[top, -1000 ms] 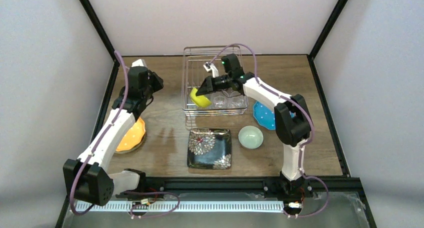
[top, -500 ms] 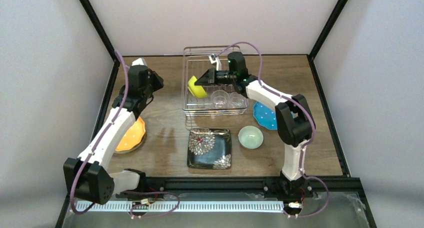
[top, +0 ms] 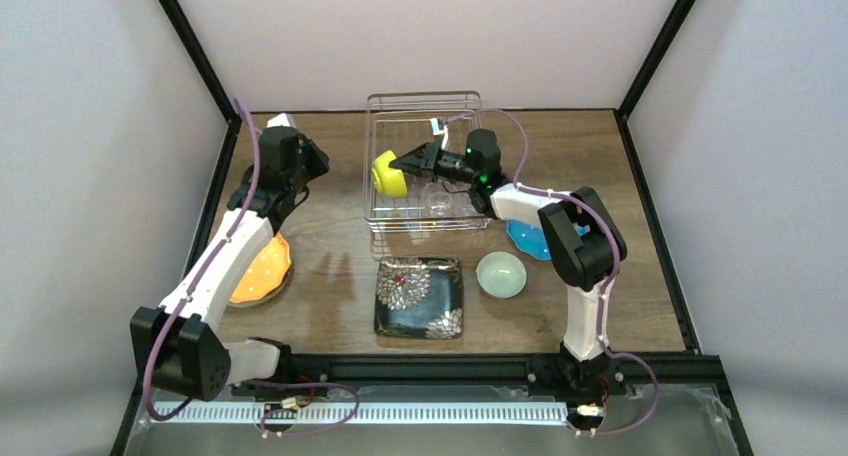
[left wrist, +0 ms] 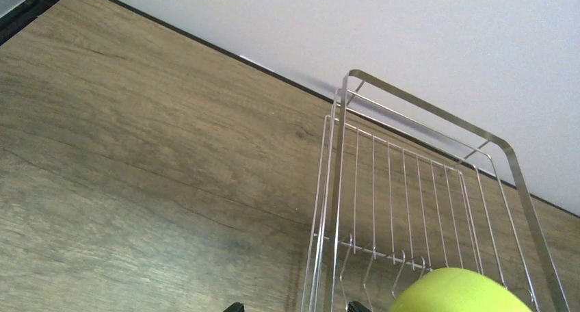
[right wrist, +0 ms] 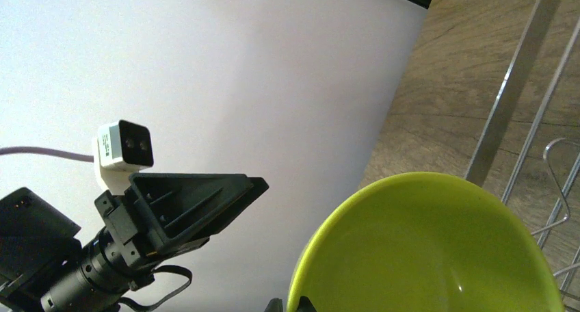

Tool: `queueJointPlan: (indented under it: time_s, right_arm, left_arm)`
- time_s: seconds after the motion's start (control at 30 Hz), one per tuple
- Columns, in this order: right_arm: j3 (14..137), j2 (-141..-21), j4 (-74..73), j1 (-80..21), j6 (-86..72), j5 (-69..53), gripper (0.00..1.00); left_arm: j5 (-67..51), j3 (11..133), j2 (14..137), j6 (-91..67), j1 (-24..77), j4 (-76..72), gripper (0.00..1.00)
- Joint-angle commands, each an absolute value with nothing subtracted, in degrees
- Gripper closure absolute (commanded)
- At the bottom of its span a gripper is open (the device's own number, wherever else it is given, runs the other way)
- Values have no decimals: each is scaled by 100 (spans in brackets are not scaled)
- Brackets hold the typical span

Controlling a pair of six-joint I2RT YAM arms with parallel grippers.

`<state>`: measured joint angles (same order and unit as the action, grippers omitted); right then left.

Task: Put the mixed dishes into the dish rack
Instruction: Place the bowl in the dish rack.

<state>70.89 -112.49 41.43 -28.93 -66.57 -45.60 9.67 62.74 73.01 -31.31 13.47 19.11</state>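
So far only cups (top: 441, 202) sit in the rack (top: 372, 136). The right gripper (top: 405, 164) clamps the yellow bowl (top: 387, 174) over its left side. The left gripper (top: 312, 163) gapes empty, and plates (top: 419, 296) and the mint bowl (top: 500, 274) wait lower in frame.

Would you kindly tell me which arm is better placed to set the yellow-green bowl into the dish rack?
Right: the right gripper grips the yellow-green bowl at the dish rack, while the left gripper stands open and empty outside it.

Bowl (top: 388, 173) over rack (top: 420, 97), left side
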Motion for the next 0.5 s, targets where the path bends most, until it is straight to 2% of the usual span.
queueJointPlan:
  time_s: [0.0,0.33,0.47]
  right_arm:
    - [6742,-11566,6091,-2958,-7846,-4016,99]
    - [6541,-12206,7974,-3120,-8960,-3160,99]
    - [6658,-12368,8058,-3170,-9049,-2965,99]
  left_arm:
    - [829,6467,7452,-3068,1316,1924,12]
    - [698,6462,7504,-3050,1310,1934,12]
    - [662,6417,7493,-3023,1316,1950,12]
